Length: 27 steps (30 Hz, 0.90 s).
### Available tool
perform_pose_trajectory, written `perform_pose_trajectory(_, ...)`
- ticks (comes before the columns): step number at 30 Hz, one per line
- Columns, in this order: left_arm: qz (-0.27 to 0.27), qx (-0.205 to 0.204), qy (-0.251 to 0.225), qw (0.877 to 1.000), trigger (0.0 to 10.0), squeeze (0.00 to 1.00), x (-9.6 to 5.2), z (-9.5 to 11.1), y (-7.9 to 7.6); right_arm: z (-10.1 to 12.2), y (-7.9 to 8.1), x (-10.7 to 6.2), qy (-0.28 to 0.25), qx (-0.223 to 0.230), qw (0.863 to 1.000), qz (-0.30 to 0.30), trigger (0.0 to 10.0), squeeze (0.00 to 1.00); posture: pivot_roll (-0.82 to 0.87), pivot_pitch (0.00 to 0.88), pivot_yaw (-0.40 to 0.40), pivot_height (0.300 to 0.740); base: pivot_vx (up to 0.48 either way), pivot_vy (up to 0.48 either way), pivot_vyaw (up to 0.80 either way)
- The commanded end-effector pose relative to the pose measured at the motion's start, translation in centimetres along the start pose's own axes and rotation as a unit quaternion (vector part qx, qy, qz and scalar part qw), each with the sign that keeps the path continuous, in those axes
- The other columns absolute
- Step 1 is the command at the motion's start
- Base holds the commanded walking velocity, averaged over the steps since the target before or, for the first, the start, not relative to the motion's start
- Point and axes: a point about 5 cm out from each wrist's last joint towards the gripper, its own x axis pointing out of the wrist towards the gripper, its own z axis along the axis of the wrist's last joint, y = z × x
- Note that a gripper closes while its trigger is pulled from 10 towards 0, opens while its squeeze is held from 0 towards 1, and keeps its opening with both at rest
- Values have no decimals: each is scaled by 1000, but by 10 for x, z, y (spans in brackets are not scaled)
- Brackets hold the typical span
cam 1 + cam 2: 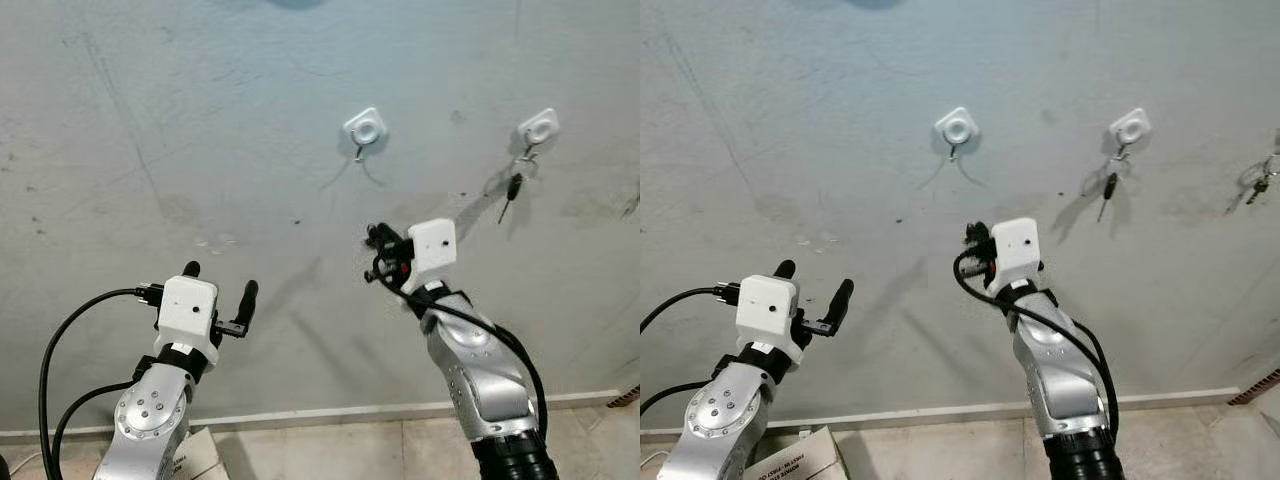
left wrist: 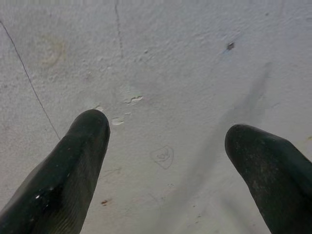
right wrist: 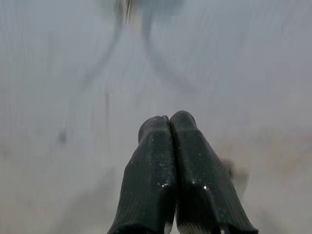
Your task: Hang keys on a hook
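Wall (image 1: 200,120): grey, scuffed plaster fills the scene, meeting a pale floor strip at the bottom of the head views.

Middle hook (image 1: 365,130): a white square mount with a small metal hook below it, bare, high on the wall above the right arm.

Right-hand hook (image 1: 538,127): a matching white mount further to the robot's right, carrying a set of keys (image 1: 514,186) that hangs down against the wall with a dark-headed key lowest.

Further keys (image 1: 1260,180): another bunch hangs at the far right edge of the right eye view; its mount is cut off by the frame.

Right gripper (image 3: 168,122): raised toward the wall, below and slightly right of the bare middle hook. The wrist view shows its two black fingers (image 3: 151,161) pressed tip to tip with nothing visible between them; the wall beyond is blurred, with the hook's shape faint at the edge of that picture.

Left gripper (image 2: 165,146): held lower and well to the left, pointing at bare wall. Its fingers (image 2: 73,165) stand wide apart, gripping nothing, with chipped paint and a small pencilled mark visible between them.

Cables (image 1: 60,350): black leads loop from the left wrist housing, and another runs down the right forearm.

Box (image 1: 790,455): a corner of a printed carton shows on the floor beside the left arm.
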Motion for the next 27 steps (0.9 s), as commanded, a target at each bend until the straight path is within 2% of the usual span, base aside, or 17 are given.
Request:
perform_pose_trajectory(1, 3, 9, -3, 1000, 10000, 0, 2, 1, 0, 10, -1, 5, -23, 6, 1000, -2, 10000, 0, 171, 0, 21, 740, 0, 0, 0)
perform_pose_trajectory(7, -2, 15, -10, 1000, 10000, 0, 3, 2, -2, 17, 0, 14, -33, 13, 999, 10, 10000, 0, 171, 0, 17, 740, 0, 0, 0)
perform_pose_trajectory(15, -11, 15, -17, 1000, 10000, 0, 4, 4, -6, 28, 17, 24, -55, 39, 996, 53, 10000, 0, 174, 0, 17, 740, 0, 0, 0)
perform_pose_trajectory(20, -14, 13, -14, 1000, 10000, 0, 3, 2, -7, 37, 22, 26, -68, 44, 994, 69, 10000, 0, 175, 0, 16, 740, 0, 0, 0)
perform_pose_trajectory(23, -14, 11, -15, 1000, 10000, 0, 3, 2, -7, 52, 23, 27, -90, 51, 991, 81, 10000, 0, 170, 0, 17, 740, 0, 0, 0)
perform_pose_trajectory(27, -18, 10, -16, 1000, 10000, 0, 4, 3, -8, 62, 22, 29, -106, 55, 989, 82, 10000, 0, 170, 0, 19, 740, 0, 0, 0)
